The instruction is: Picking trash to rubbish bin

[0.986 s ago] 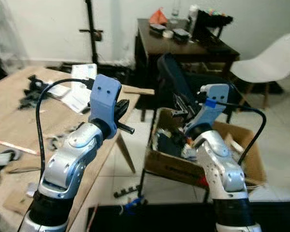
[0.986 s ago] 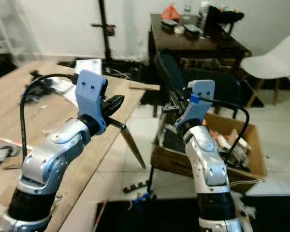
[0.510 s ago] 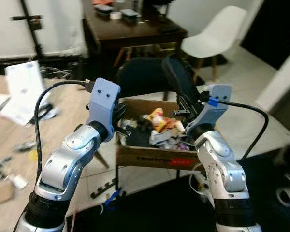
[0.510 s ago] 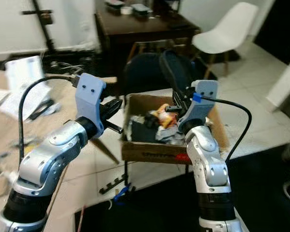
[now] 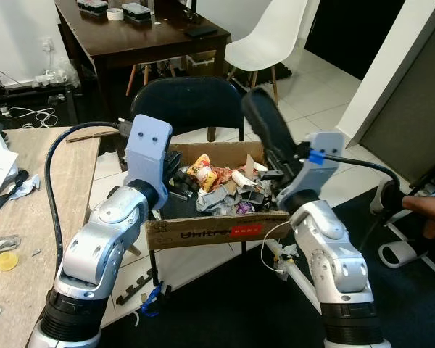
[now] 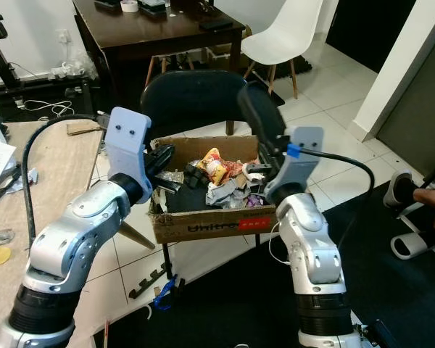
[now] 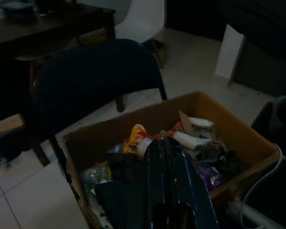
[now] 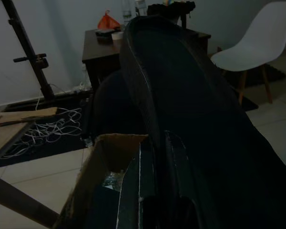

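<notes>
A cardboard box [image 5: 217,233] full of mixed trash, with a yellow snack wrapper [image 5: 203,172] on top, stands on a black chair [image 5: 188,109] in front of me. My left gripper [image 5: 178,181] hovers over the box's left end; its fingers [image 7: 164,157] lie shut together with nothing between them. My right gripper [image 5: 275,171] is at the box's right end, shut on a long flat black object [image 5: 264,130] that sticks up and back above the box. That black object [image 8: 181,86] hides much of what lies beyond it in the right wrist view.
A wooden table [image 5: 29,203] with scraps runs along my left. Behind the chair stand a dark desk [image 5: 130,36] and a white chair [image 5: 275,36]. A grey wall [image 5: 413,94] and part of a person [image 5: 424,206] are at the right. Black matting lies below.
The camera has swung right, so the box and chair now sit in the middle and the wooden table has slid left. Both arms have swung with the camera; the right still holds the black object.
</notes>
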